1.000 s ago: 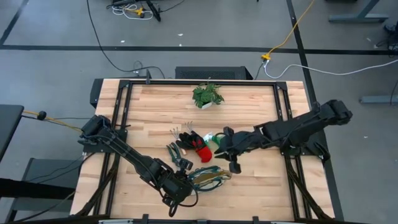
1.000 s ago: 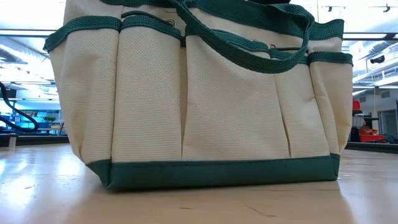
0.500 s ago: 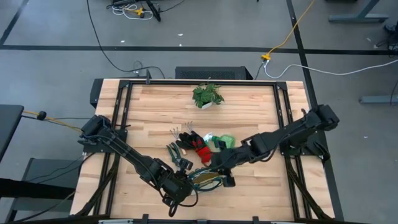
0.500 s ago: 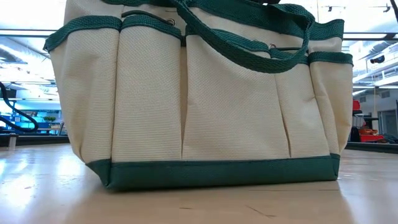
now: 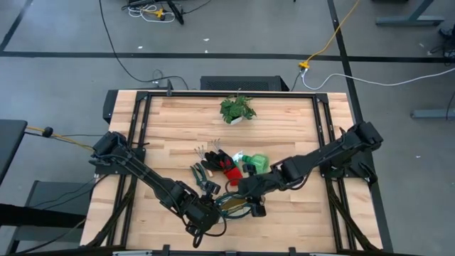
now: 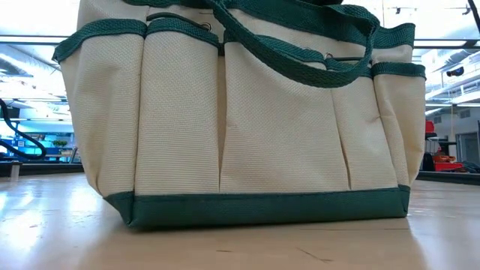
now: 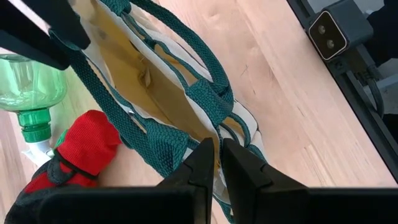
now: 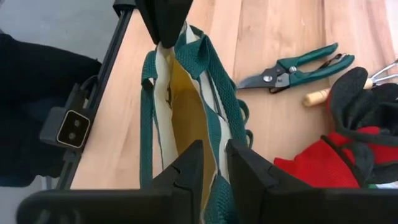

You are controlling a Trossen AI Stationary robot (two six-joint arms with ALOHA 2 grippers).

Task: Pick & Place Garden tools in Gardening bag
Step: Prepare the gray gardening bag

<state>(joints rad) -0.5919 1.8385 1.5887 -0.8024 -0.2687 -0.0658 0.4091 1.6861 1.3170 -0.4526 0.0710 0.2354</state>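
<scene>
The beige gardening bag (image 5: 234, 203) with green trim stands on its bottom near the table's front edge and fills the low view (image 6: 240, 120). My left gripper (image 5: 213, 208) is shut on its left end. At the bag's right end, my right gripper (image 5: 254, 207) is open, one finger (image 8: 186, 165) inside the rim and the other outside. Behind the bag, the green-handled shears (image 8: 298, 65), red-and-black gloves (image 5: 224, 165), green spray bottle (image 5: 254, 162) and pronged rake (image 5: 206, 149) lie flat on the wood. My left gripper pinches the green-trimmed rim at the bag's left end (image 7: 208, 134) between its two fingers. The fingers come slanting down from the table's left. The bag stays upright with its bottom on the table. Whether my right gripper touches the rim (image 8: 214, 146), I cannot tell.
A small leafy potted plant (image 5: 238, 108) stands near the far edge. Black frame rails (image 5: 135, 142) run along the table's left and right sides. Bare wood lies to the right of the bag (image 5: 298, 213) and at the far left.
My right gripper has come from beside the spray bottle toward the table's near edge and left, sinking to the bag's right end. Its fingers now stand on either side of the rim. The bag and tools have stayed in place.
</scene>
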